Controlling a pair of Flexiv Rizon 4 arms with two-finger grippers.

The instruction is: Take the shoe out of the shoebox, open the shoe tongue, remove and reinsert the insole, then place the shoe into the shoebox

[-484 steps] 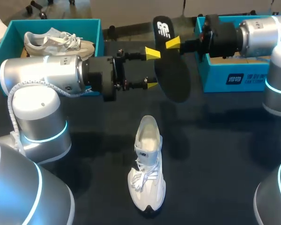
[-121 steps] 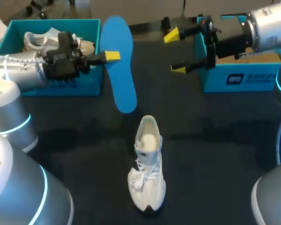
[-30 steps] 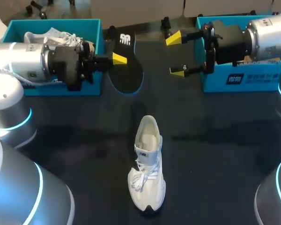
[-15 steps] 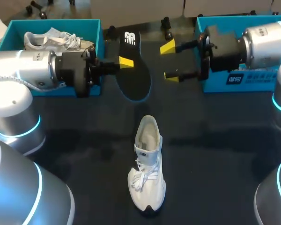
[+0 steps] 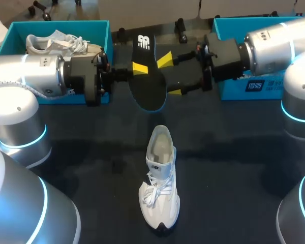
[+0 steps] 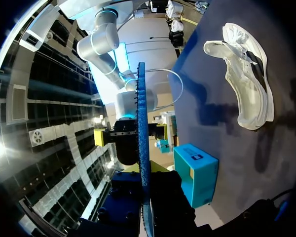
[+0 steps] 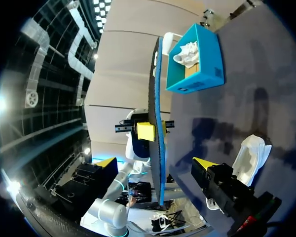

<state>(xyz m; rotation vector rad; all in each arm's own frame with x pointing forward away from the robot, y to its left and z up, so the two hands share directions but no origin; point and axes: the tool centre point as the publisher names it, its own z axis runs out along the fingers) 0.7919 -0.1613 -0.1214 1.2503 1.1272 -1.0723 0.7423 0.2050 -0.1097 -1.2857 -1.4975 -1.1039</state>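
On the dark table point(image 5: 244, 152), between the left shoebox point(image 5: 91, 28) and the right shoebox point(image 5: 229, 89), the white shoe point(image 5: 160, 178) is stood on its sole, and beyond it the black insole point(image 5: 148, 84) is held aloft, pinched by the left gripper point(image 5: 140, 68) and flanked by the spread fingers of the right gripper point(image 5: 170, 76).

A dark table point(image 5: 244, 178) — matte black, perhaps cloth-covered — carries soft, blurred shadows.

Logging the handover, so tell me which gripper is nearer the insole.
Left. The left gripper is shut on the insole, holding it roughly flat. The right gripper is open, its fingers standing either side of the insole without closing on it.
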